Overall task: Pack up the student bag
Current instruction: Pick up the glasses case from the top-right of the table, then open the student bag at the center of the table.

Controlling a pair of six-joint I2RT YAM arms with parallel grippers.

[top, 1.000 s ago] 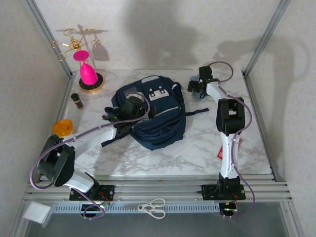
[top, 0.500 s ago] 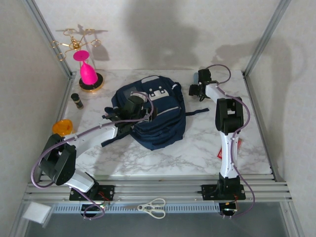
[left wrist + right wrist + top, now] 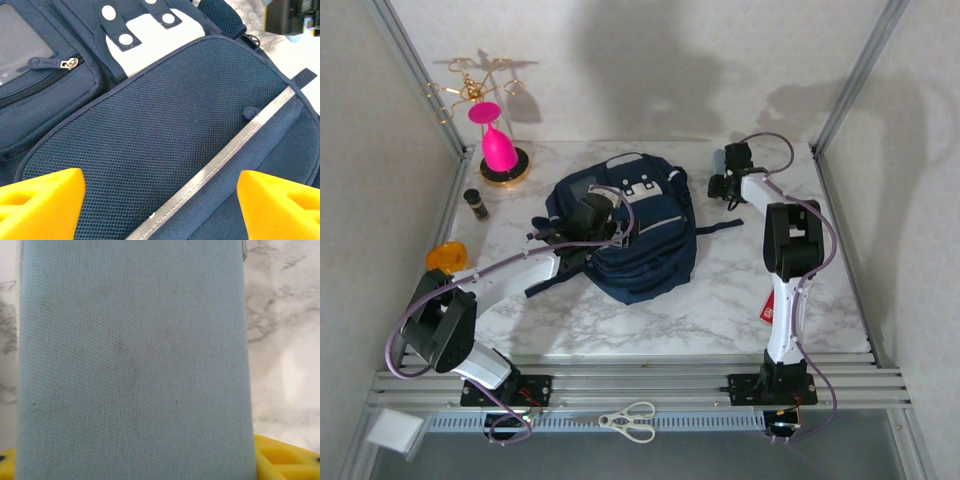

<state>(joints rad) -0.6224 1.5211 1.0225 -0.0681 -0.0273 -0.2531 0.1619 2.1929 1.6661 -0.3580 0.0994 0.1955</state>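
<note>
Wrist view shows right tool (image 3: 145, 462) straddling pale-blue fabric (image 3: 132, 360)

The left arm (image 3: 510, 270) and right arm (image 3: 782, 335), bolted to the rail (image 3: 640, 385), are made of white and black parts. Purple cables (image 3: 390, 350) are looped alongside. Yellow fingers (image 3: 40, 200) are fitted.

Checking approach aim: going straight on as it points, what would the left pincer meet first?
Most likely the student bag: its mesh panel lies ahead between the left pincer's fingers. Depth unclear.

No legible lettering or numbers on the student bag (image 3: 640, 235) or its white patch (image 3: 149, 33).
</note>
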